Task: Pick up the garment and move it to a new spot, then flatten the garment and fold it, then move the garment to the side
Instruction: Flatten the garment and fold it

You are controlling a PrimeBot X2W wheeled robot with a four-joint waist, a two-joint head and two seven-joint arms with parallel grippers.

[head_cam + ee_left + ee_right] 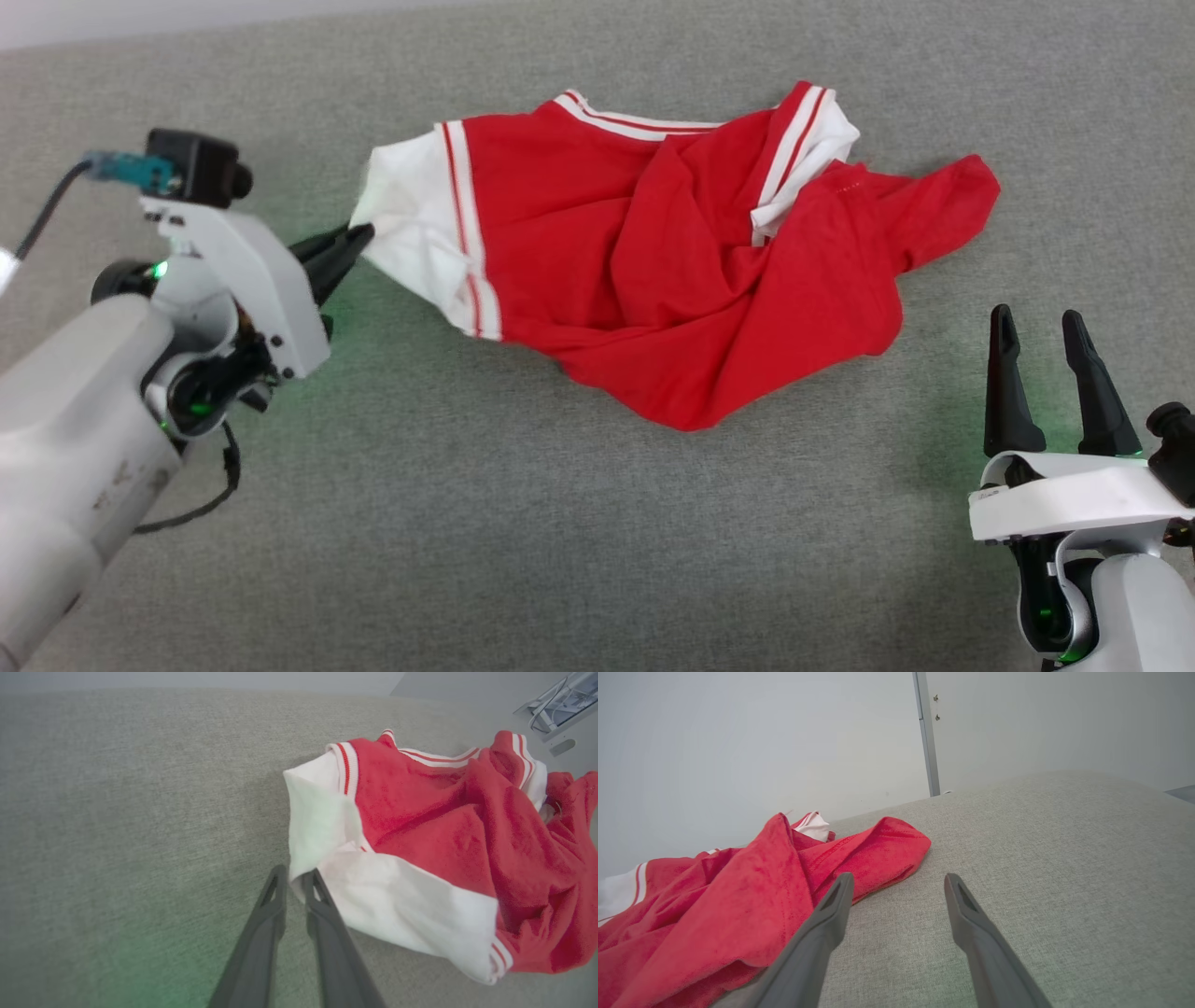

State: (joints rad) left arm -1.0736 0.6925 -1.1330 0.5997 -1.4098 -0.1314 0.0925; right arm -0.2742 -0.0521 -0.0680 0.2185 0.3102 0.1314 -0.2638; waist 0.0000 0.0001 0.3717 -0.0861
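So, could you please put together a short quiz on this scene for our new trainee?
1. True or false: the right pincer is closed on the jersey.
2. Which part of the jersey do the tips of the left pincer meet? A: the red bottom hem. B: the white sleeve. C: the collar.
3. Fill in the blank: the jersey lies ___ on the grey fabric surface, not spread flat.

Key: 1 false (it stands open, apart from the cloth); 2 B; 3 crumpled.
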